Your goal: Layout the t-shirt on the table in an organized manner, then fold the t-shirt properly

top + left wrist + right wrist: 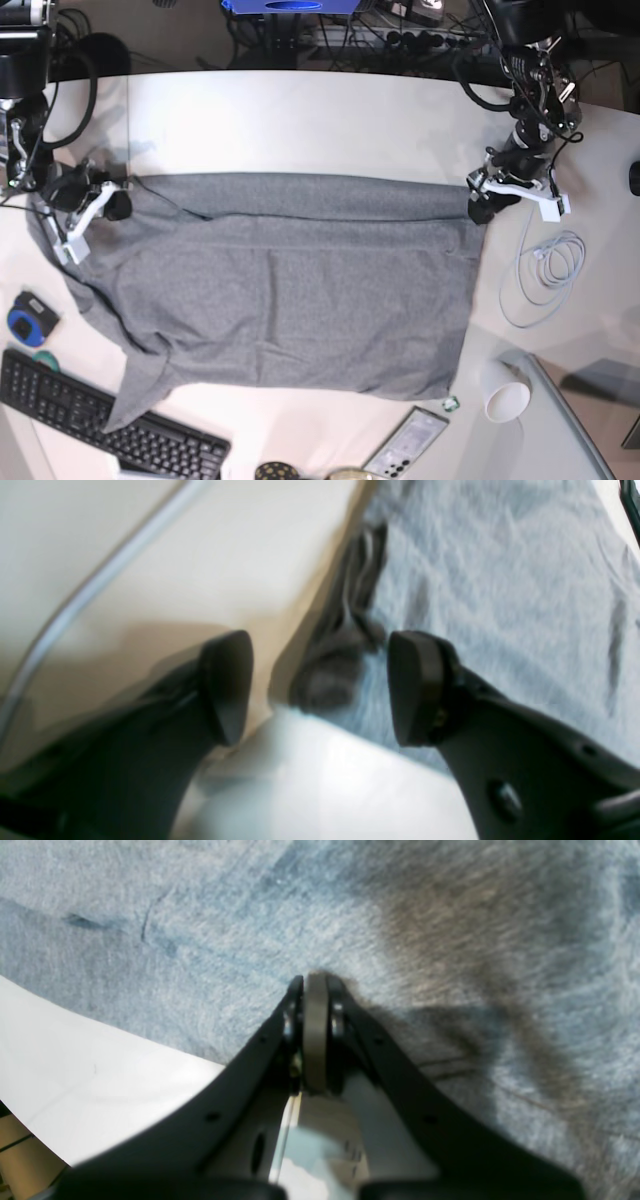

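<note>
Cloth dominates: the t-shirt [280,290] lies spread between both grippers on the table [300,120], its top edge doubled over, apparently mid-fold. Right gripper [315,982], pressed together, hovers at the shirt. Left gripper [320,680] is spread beside the corner. Cable [545,265] and keyboard [90,420] lie beyond.

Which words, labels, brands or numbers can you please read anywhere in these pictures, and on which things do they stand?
None can be read.
The t-shirt: plain grey cloth, no print or label showing.
The keyboard: key legends too small to read.
The phone: screen marks too small and blurred.
The white cup and the table: no writing visible.
Both wrist views are blurred and show no text.
</note>
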`<state>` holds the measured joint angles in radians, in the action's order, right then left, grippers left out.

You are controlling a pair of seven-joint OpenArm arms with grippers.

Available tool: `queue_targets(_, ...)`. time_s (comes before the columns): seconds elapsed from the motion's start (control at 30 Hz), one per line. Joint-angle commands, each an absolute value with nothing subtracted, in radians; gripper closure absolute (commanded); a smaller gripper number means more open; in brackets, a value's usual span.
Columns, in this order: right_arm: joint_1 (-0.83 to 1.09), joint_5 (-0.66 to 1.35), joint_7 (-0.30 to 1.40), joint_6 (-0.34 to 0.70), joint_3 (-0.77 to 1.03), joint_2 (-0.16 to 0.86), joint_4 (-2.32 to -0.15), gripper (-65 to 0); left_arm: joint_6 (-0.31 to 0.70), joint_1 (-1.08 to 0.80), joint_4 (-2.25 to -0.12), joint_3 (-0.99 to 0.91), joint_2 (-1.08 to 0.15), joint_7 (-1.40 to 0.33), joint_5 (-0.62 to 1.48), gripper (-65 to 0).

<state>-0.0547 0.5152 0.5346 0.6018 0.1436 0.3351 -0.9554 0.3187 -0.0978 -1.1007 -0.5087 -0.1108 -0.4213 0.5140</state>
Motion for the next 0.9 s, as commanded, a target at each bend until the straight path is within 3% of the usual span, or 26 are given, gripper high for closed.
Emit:
queue_targets(0.0,-0.067,0.504,0.538,0.588,0.145,0.351,-0.964,-0.6,0.28,-0.12,-1.067,-0.473,-0.101,-0.549,0.463,-39.2)
queue_targets(0.3,-0.067,0.504,0.538,0.588,0.145,0.351,-0.964,-0.6,0.28,-0.124,-1.059,-0.406,-0.099,-0.544,0.463,-38.2)
queue_targets(0.6,-0.067,0.504,0.538,0.588,0.145,0.351,-0.964,-0.6,0.28,-0.131,-1.059,-0.406,-0.099,-0.544,0.463,-17.9)
queue_targets(0.87,-0.067,0.504,0.538,0.588,0.145,0.351,-0.964,-0.6,0.28,-0.142,-1.067,-0.406,-0.107,-0.547,0.463,-16.8)
